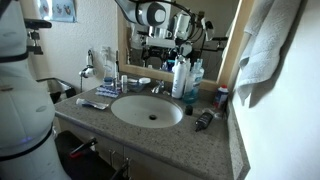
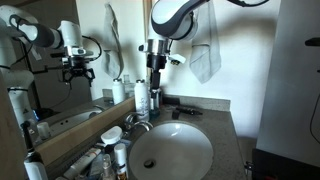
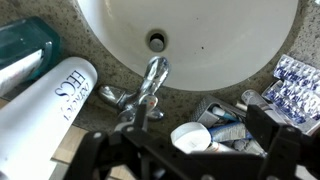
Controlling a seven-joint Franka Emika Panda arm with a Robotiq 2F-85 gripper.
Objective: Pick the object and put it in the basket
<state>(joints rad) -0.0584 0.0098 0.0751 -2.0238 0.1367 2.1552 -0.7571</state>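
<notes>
The object, a small flat round white puck (image 3: pixel 190 135), lies on the counter behind the sink, beside the faucet (image 3: pixel 150 88). It rests against a small dark basket (image 3: pixel 212 112) holding tubes. My gripper (image 3: pixel 185 155) is open and hovers above the puck, with one dark finger on each side of it and no contact. In an exterior view my gripper (image 2: pixel 155 72) hangs over the back of the counter above the faucet (image 2: pixel 132 122), and the puck (image 2: pixel 112 133) shows as a white disc near it.
Tall white-and-blue bottles (image 3: pixel 50 105) (image 1: pixel 182 78) stand on the other side of the faucet. Blue-and-white packets (image 3: pixel 295 85) lie by the sink bowl (image 1: pixel 148 110). A dark cylindrical item (image 1: pixel 203 120) lies near the towel (image 1: pixel 265 50). The mirror is close behind.
</notes>
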